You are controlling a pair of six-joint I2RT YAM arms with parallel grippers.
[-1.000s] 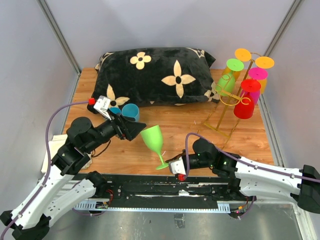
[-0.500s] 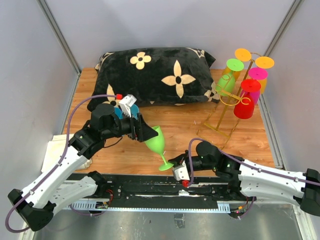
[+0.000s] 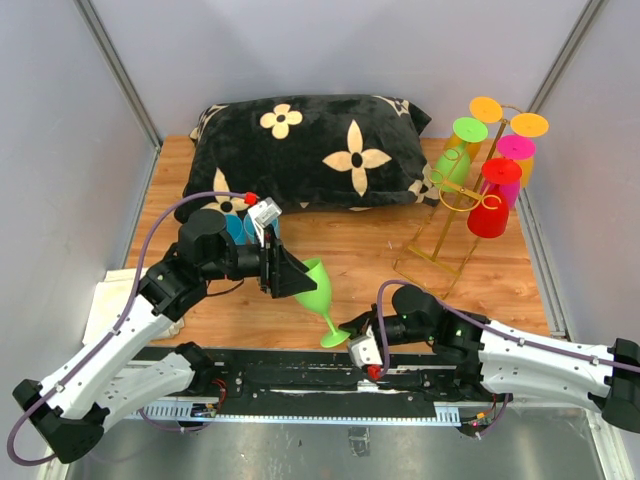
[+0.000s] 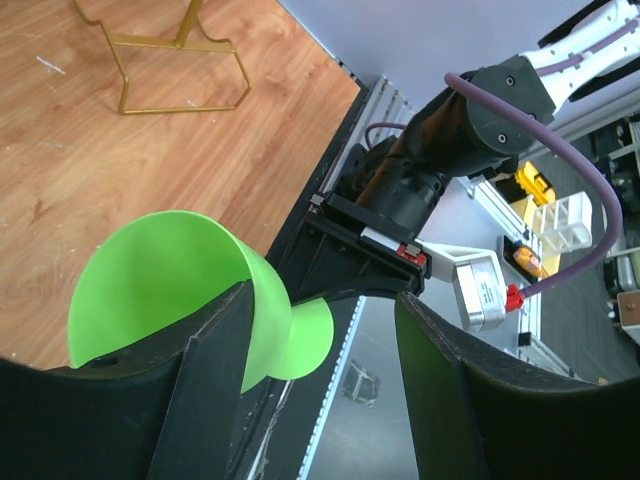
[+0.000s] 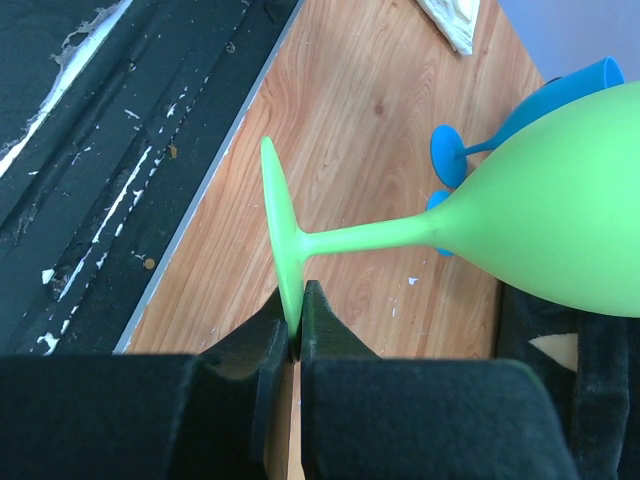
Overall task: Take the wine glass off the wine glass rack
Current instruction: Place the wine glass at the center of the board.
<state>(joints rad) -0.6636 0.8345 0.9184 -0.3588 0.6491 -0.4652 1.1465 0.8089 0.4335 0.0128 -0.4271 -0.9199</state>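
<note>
Swung in from the left since a second before, the left gripper [image 3: 295,278] stretched high with half-spread jaws astride the bowl of the light, stiff, slick-looking wine glass [image 3: 316,285], its safest hold, while the right gripper [image 3: 350,328] pinched its foot, tilted, well clear of the wine glass rack [image 3: 449,196].

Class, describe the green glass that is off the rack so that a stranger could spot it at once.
Find the black flowered pillow at the back of the table. In front of it, near the front edge, a green glass is held tilted. Unlike the glasses on the gold rack, its foot is pinched by the right end effector.
</note>
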